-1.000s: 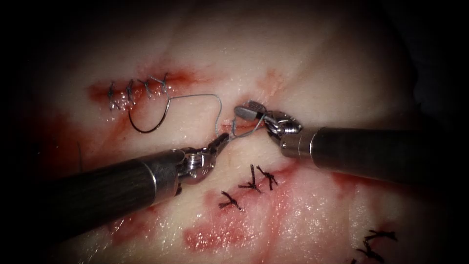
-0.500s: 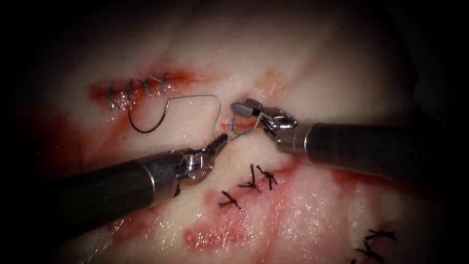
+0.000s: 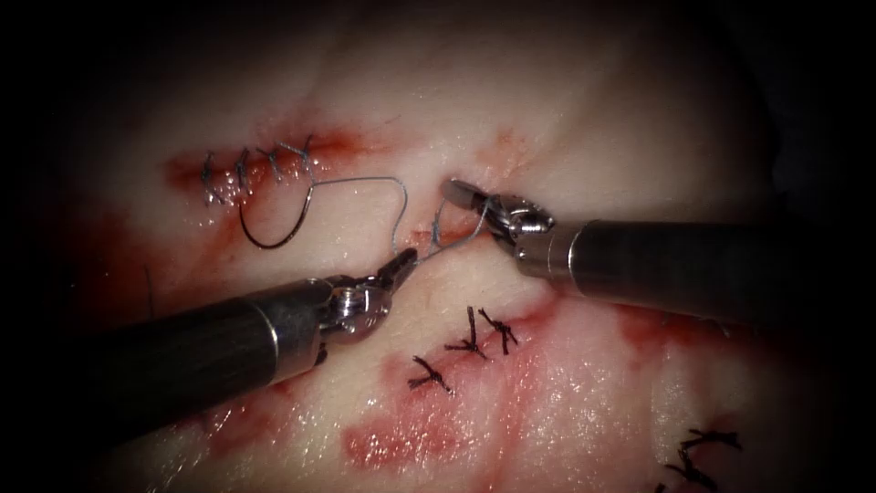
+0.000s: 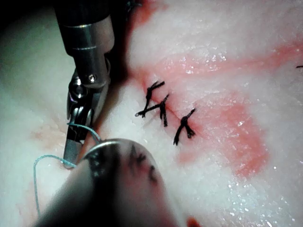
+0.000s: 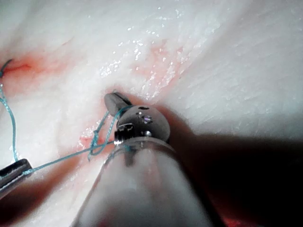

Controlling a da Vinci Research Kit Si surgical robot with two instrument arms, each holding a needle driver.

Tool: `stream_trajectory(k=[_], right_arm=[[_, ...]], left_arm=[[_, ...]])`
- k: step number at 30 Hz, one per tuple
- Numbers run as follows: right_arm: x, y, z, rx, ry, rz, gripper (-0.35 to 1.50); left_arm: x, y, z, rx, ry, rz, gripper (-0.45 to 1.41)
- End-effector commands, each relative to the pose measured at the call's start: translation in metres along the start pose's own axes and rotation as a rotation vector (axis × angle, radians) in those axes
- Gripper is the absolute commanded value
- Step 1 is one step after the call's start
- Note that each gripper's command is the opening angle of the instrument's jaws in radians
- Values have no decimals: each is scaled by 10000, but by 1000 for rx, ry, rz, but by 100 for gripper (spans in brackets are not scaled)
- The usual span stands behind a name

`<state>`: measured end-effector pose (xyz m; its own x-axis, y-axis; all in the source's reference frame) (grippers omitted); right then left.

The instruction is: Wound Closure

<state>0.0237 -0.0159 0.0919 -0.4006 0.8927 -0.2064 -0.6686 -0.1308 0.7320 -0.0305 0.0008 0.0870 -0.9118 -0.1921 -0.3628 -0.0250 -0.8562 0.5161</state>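
My left tool (image 3: 401, 262) comes in from the lower left, its jaws shut on the grey thread (image 3: 365, 180) just left of the small red cut (image 3: 427, 236). My right tool (image 3: 453, 189) reaches in from the right with its jaws shut and their tips against the tissue (image 3: 593, 119) above that cut. The thread (image 5: 57, 162) winds in a loop round the right jaws (image 5: 113, 100). I cannot see whether their tips pinch a thread end. The curved needle (image 3: 274, 239) lies free on the tissue below the stitched cut (image 3: 255, 167), held by neither tool.
Black stitches (image 3: 474, 338) cross an older closed cut below the tools, and more sit at the lower right (image 3: 698, 456). Red fluid (image 3: 401, 443) stains the tissue in front. The right tool's shaft (image 4: 87, 38) stands beside those black stitches (image 4: 163, 111).
The right jaws have gone from wide open to shut at the tissue, with the thread loop still round them. The left tool has drawn slightly left and down with the thread.
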Motion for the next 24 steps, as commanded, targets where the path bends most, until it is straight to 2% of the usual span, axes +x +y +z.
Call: stream_trajectory(k=[1, 7, 10, 12, 17, 24], right_arm=[[-4, -8, 5, 14, -4, -35, -35], [-8, -23, -6, 75, 4, -186, -35], [-8, -33, -15, 114, 12, -294, -35], [-8, -38, -21, 127, 4, -354, -35], [-10, -48, -36, 155, -1, -462, -35], [-7, -43, -46, 150, 4, -487, -35]], left_arm=[[0, -5, 8, -2, -7, -2, -45], [-16, -41, 9, -15, -49, -26, -45], [-25, -64, 14, -21, -116, 30, -45], [-28, -72, 19, -27, -122, 27, -45], [-44, -96, 39, -35, -142, 19, -45], [-77, -120, 87, -71, -197, 34, -45]])
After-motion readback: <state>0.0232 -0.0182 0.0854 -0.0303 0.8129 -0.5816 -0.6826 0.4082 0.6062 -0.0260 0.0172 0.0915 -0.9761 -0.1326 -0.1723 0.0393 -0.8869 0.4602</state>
